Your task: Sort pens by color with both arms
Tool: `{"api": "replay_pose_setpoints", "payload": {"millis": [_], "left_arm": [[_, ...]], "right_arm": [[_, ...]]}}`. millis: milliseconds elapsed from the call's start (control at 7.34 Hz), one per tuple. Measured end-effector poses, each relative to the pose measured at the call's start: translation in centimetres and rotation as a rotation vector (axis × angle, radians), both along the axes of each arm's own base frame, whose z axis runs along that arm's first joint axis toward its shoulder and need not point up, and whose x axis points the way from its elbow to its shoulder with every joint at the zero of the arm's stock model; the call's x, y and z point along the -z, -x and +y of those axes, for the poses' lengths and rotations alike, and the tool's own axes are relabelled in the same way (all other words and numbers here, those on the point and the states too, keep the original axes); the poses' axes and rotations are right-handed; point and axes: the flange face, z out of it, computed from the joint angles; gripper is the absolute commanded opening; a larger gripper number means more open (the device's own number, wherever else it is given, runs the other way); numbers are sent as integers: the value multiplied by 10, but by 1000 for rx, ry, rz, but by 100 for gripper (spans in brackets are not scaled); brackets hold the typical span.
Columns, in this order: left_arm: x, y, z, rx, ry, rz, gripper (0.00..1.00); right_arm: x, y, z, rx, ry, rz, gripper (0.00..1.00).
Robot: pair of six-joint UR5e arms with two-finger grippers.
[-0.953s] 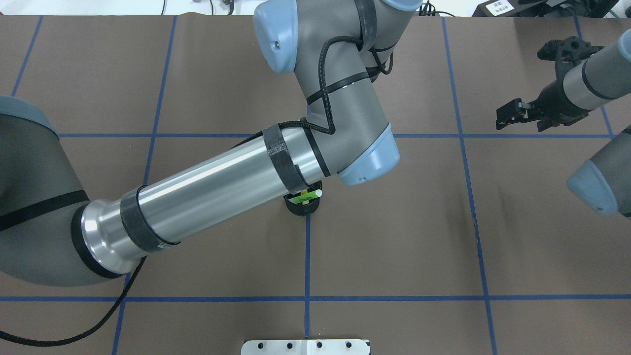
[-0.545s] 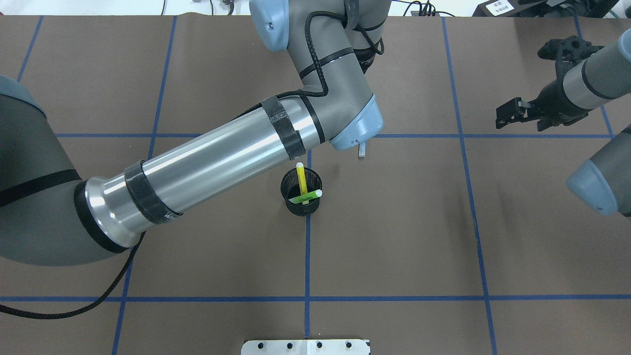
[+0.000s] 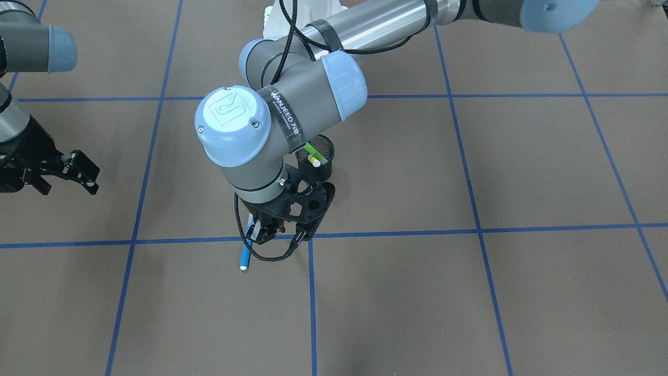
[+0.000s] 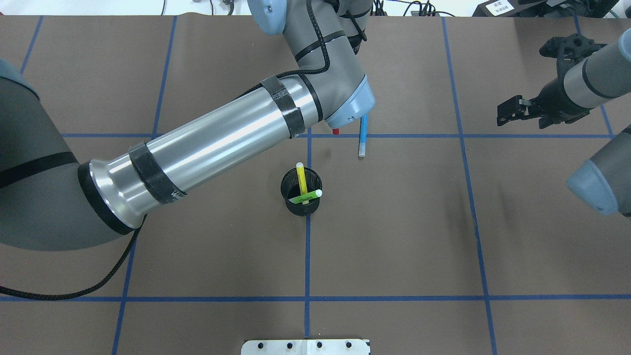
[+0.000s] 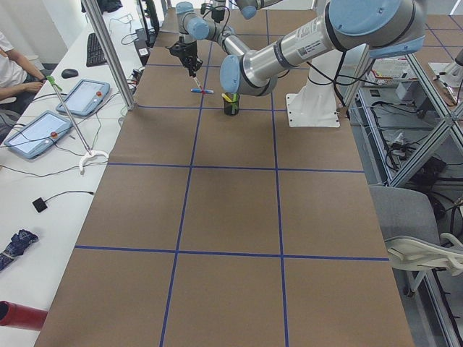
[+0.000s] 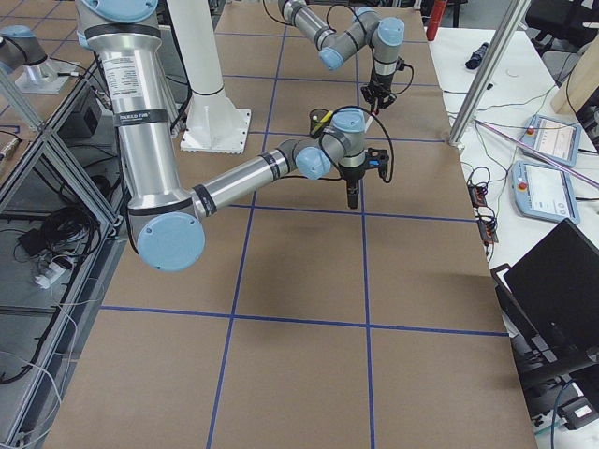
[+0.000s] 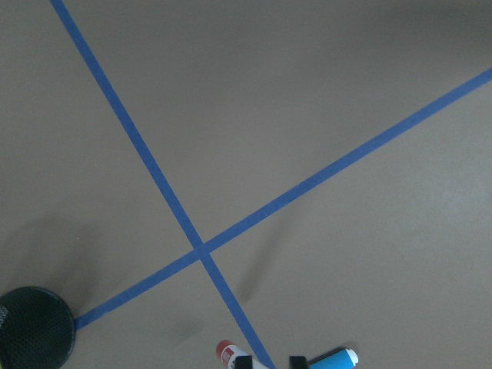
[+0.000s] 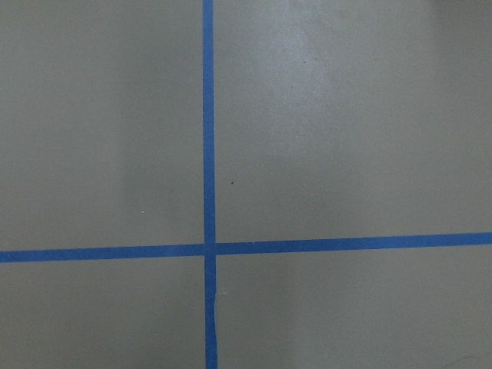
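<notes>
My left gripper point(image 3: 262, 233) is shut on the red-ended white pen point(image 3: 245, 256) and holds it above the table just beyond the black mesh cup point(image 4: 300, 204). In the overhead view the blue pen point(image 4: 363, 135) pokes out from under the left wrist. The red end of the white-barrelled pen point(image 4: 335, 131) shows beside it. The blue pen lies on the table. The left wrist view shows the red end point(image 7: 224, 352) and the blue pen point(image 7: 334, 357) on either side of the fingertips. The yellow pen point(image 4: 301, 178) and the light green pen point(image 4: 304, 197) stand in the cup. My right gripper point(image 4: 508, 112) is open and empty, far to the right.
The cup point(image 3: 319, 154) stands on a blue tape line near the table's middle. Blue tape lines point(image 4: 307, 256) divide the brown mat into squares. The white pedestal base point(image 4: 305, 346) is at the near edge. The left forearm point(image 4: 212, 143) slants over the mat's left half.
My left arm has swung away from over the cup toward the far side, uncovering the cup. The blue pen and the red end now show below the wrist. The right arm has barely moved.
</notes>
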Motion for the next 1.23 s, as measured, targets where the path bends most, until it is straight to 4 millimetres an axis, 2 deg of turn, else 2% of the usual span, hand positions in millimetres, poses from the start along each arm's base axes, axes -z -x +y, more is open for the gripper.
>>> {"api": "replay_pose_setpoints", "payload": {"millis": [408,681,817,1225], "left_arm": [[14,0,9,12,160,-48,0],[8,-3,6,37,206,-73,0],[12,0,1,51,192,-53,0],[56,33,-22,145,-41,106,0]], "right_arm": [[-1,-1,0,-19,6,7,98],[1,-1,-1,-28,7,6,98],[4,0,-1,-34,9,2,98],[6,1,-2,-43,6,4,98]]}}
